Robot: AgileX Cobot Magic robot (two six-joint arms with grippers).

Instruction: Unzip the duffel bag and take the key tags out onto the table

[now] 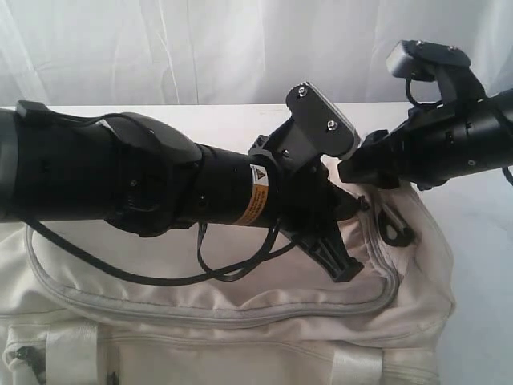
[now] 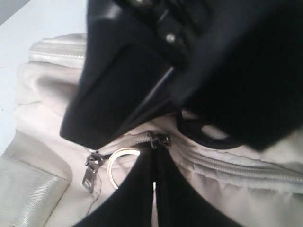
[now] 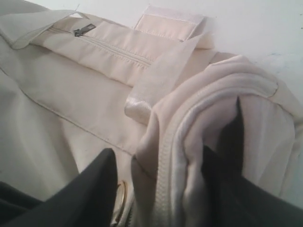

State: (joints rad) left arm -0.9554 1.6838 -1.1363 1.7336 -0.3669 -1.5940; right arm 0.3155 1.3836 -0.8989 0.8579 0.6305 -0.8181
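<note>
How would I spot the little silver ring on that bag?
Start at the cream duffel bag and follow its top zipper to the black tips of the left tool. Beside them lies the ring: a thin open silver loop, unlike the flat oblong pull tab next to it.

Duffel bag [image 1: 240, 321] on table [image 1: 481, 224]; curtain [image 1: 200, 48] behind table.

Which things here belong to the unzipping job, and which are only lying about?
For the job: duffel bag, zipper slider, left end effector, right end effector, table.
Only lying about: white curtain, webbing strap. Key tags: not visible.
</note>
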